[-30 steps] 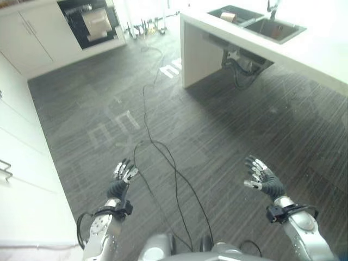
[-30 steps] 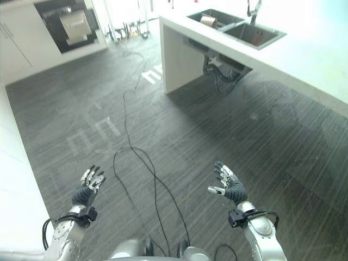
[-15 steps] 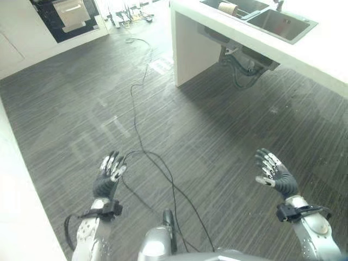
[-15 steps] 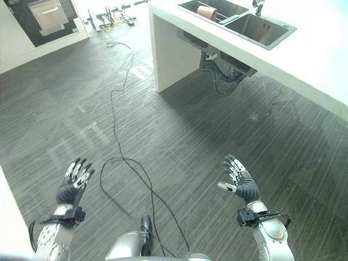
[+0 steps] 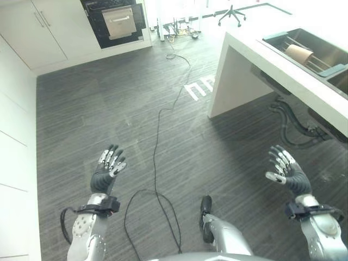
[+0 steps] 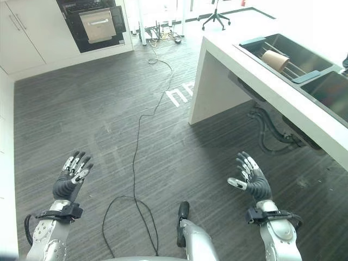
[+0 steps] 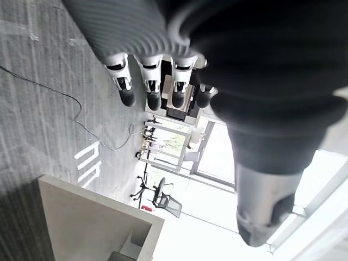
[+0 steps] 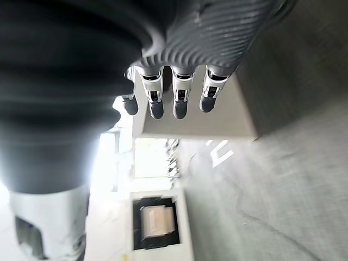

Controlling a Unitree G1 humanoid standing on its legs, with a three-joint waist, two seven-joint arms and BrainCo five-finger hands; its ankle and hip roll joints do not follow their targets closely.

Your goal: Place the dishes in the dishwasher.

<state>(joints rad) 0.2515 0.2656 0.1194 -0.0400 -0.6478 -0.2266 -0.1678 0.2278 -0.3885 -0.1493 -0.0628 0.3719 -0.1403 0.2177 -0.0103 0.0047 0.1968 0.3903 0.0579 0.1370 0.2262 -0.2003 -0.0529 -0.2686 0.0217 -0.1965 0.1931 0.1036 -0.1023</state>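
Observation:
The dishwasher [image 5: 117, 22] stands open in the white cabinets at the far end of the room, a rack front showing in its dark opening. A tan cup [image 6: 275, 60] lies on its side in the sink [image 5: 326, 50] of the white counter at the right. My left hand [image 5: 106, 171] hovers over the floor at lower left, fingers straight and empty. Low on the right, my right hand [image 6: 252, 180] is raised the same way, open and holding nothing. Both hands are far from the cup and the dishwasher.
The white counter [image 5: 255, 53] juts into the room at the right, with pipes [image 5: 291, 125] under the sink. White cabinets [image 5: 16, 141] line the left wall. An office chair [image 5: 231, 11] and a rack of clutter [image 5: 176, 30] stand at the far end.
The camera has swung, so the dishwasher and far wall now show near the top and the counter sits further right. Both hands stay open and low, much as before.

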